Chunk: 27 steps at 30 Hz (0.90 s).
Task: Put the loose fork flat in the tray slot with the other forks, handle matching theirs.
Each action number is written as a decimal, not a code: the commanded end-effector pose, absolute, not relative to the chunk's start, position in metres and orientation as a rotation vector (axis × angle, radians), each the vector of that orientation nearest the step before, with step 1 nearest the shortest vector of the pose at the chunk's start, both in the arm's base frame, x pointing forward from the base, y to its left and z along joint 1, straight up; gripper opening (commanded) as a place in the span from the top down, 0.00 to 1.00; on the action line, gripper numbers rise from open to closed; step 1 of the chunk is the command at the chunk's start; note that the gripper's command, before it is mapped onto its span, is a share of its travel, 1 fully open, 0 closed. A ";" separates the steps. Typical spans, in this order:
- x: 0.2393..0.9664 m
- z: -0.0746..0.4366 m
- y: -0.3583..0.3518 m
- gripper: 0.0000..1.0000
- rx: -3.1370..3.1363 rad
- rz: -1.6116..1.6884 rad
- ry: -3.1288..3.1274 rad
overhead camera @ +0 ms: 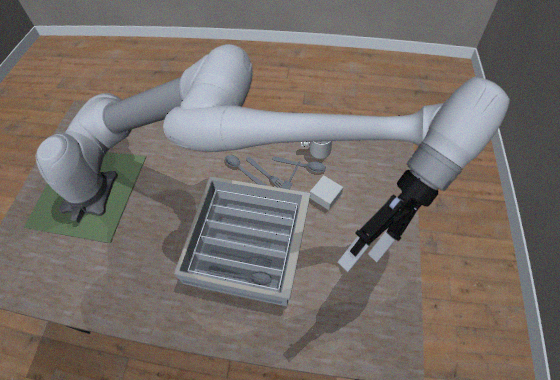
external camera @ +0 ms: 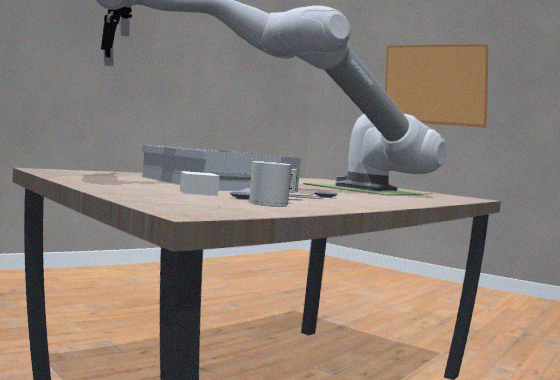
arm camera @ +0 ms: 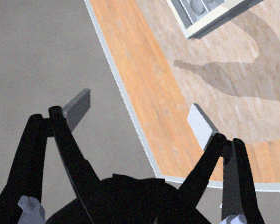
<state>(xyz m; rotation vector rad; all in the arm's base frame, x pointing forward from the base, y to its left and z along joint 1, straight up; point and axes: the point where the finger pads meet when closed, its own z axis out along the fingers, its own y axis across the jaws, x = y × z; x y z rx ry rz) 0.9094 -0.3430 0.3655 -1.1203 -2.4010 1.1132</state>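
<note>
The loose fork (overhead camera: 265, 172) lies flat on the table just behind the grey cutlery tray (overhead camera: 242, 237), between two loose spoons (overhead camera: 235, 162) (overhead camera: 305, 165). The tray has several long slots. Dim cutlery shapes lie in the nearer slots (overhead camera: 240, 257), and a spoon (overhead camera: 252, 276) lies in the nearest one. I cannot tell which slot holds the forks. My gripper (overhead camera: 367, 252) is open and empty, high above the table to the right of the tray. It hangs far above the table in the exterior view (external camera: 112, 35).
A grey mug (overhead camera: 320, 149) stands behind the loose cutlery, partly under the arm. A white box (overhead camera: 326, 192) sits by the tray's far right corner. The robot base (overhead camera: 82, 170) stands on a green mat at the left. The table edge runs below the gripper in the wrist view.
</note>
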 end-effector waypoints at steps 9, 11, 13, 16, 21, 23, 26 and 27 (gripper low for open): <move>0.909 0.366 -0.343 0.00 -1.120 1.113 -2.401; 0.909 0.366 -0.343 0.00 -1.120 1.113 -2.401; 0.909 0.366 -0.343 0.00 -1.120 1.113 -2.401; 0.909 0.366 -0.343 0.00 -1.120 1.113 -2.401; 0.911 0.365 -0.339 0.00 -1.110 1.109 -2.417; 0.915 0.363 -0.331 0.00 -1.090 1.099 -2.448; 0.922 0.355 -0.305 0.00 -1.037 1.061 -2.535; 0.924 0.351 -0.292 0.00 -1.016 1.039 -2.573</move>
